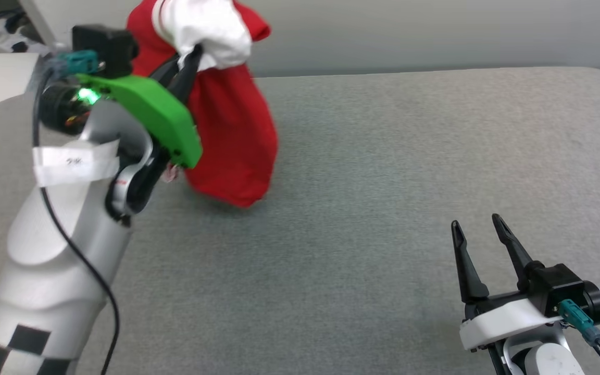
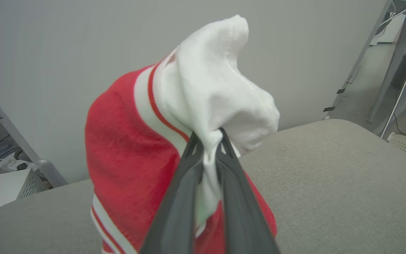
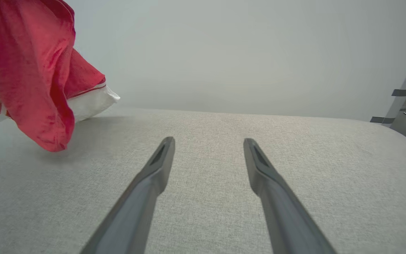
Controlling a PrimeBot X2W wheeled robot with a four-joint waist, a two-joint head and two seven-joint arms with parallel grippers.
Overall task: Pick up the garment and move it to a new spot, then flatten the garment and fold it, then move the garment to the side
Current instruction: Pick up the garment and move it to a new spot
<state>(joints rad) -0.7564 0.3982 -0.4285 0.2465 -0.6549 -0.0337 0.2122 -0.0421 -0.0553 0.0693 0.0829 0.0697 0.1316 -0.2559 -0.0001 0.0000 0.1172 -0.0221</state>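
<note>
Left fingers [image 2: 200, 150] gripped the garment [image 1: 232, 130] by its white sleeve, arm raised above the counter [image 1: 383, 182]. Right fingers [image 3: 160, 165] stood wide apart, empty, low over it.

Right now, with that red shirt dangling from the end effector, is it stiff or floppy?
Probably floppy: the garment hangs in a limp bunch from the left end effector. Likely light: a pinch on one white fold holds it up. It might slip, since only a thin strip of cloth sits between the fingers.
</note>
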